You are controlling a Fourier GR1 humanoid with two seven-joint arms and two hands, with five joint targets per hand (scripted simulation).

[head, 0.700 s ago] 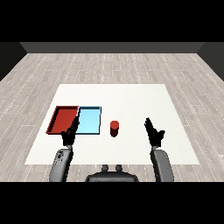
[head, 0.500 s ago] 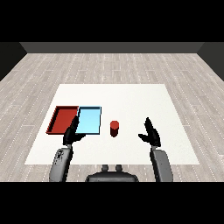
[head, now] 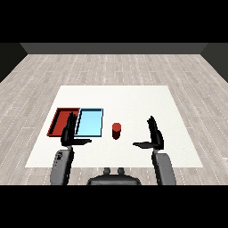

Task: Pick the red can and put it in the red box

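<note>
The red can (head: 116,130) stands upright on the white table (head: 133,102), just right of the light blue tray (head: 89,122). The red tray (head: 60,120) lies to the left of the blue one. My right hand (head: 154,135) is open, fingers straight up and thumb pointing left toward the can, a short gap to the can's right. My left hand (head: 69,132) is open too, raised over the near edge where the two trays meet, thumb pointing right. Neither hand touches the can.
The table's near edge runs under both forearms. Grey wooden floor surrounds the table. Bare white tabletop lies to the right of the can and behind the trays.
My right hand has turned in place, its thumb swinging left toward the can. The left hand has turned too, its thumb swinging out to the right; the can and the trays have stayed where they were.
</note>
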